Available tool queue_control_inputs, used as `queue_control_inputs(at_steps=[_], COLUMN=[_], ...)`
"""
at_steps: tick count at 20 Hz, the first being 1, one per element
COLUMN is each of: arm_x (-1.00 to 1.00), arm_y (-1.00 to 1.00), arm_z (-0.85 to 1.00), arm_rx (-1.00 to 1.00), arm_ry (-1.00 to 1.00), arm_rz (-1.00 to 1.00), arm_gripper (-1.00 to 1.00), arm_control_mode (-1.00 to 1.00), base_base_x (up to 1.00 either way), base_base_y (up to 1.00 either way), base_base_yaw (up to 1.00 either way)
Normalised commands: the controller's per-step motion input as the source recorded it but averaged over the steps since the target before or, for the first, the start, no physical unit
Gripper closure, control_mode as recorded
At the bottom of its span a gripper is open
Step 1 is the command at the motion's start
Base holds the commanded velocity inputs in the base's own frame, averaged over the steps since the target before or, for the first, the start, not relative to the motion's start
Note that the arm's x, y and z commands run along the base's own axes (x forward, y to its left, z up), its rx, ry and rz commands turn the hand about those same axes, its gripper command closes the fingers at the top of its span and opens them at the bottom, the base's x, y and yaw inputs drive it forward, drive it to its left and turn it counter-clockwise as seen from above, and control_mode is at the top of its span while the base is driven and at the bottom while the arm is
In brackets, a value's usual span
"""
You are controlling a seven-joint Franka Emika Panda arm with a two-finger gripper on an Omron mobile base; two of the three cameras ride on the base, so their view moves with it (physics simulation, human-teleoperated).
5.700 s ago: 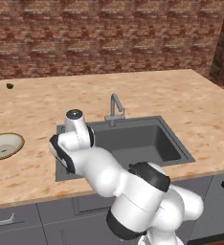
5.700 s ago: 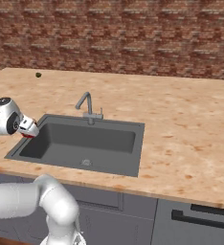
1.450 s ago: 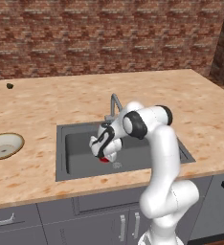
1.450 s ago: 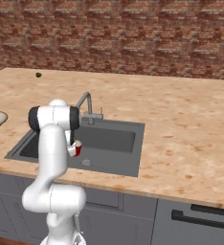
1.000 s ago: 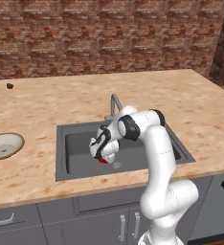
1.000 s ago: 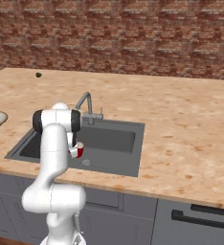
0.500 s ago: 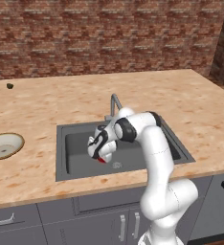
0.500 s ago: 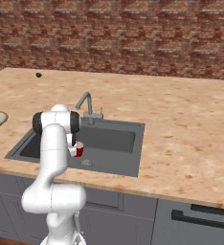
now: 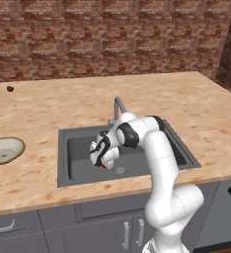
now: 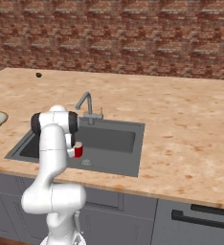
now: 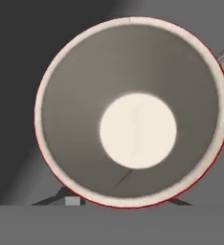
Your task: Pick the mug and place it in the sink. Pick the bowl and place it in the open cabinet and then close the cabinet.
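Observation:
The red mug (image 10: 77, 151) with its white inside (image 11: 133, 129) is upright, low inside the dark grey sink (image 9: 83, 153), close to the round drain. My gripper (image 9: 102, 162) points down right over it, and the hand hides most of the mug (image 9: 104, 166) in the left base view. My fingertips show on either side of the mug's rim at the bottom of the hand view. The cream bowl (image 9: 4, 150) with a tan rim rests on the counter far left of the sink (image 10: 109, 139). The cabinet is below the counter.
A grey metal tap (image 9: 118, 105) stands at the sink's back edge, just behind my arm. A small brown lump (image 9: 10, 89) lies at the counter's far left back. A brick wall runs behind the counter; grey base cabinets sit below.
Since the oldest frames the arm has carried the mug from the sink's left rim down into the basin. Over the last second hand and mug have hardly moved.

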Motion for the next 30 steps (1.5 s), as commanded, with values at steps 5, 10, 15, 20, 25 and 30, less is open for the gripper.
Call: queue_control_inputs(at_steps=[5,10,15,20,25,30], arm_x=[-0.07,-0.36,-0.37,-0.45,-0.21,-0.32], arm_y=[0.0,0.0,0.07,0.12,0.0,-0.03], arm_z=[0.16,0.43,0.69,0.88,0.84,0.86], arm_rx=[0.0,0.02,0.0,-0.04,-0.11,-0.14], arm_ry=[0.0,0.0,0.0,0.0,0.0,0.0], arm_rz=[-0.01,-0.04,-0.03,0.01,0.11,0.19], arm_gripper=[-1.0,-1.0,-1.0,-1.0,-1.0,-1.0], arm_control_mode=[-1.0,-1.0,-1.0,-1.0,-1.0,-1.0], base_base_x=[0.0,0.0,0.0,0.0,0.0,0.0], base_base_y=[0.0,0.0,0.0,0.0,0.0,0.0], base_base_yaw=[0.0,0.0,0.0,0.0,0.0,0.0])
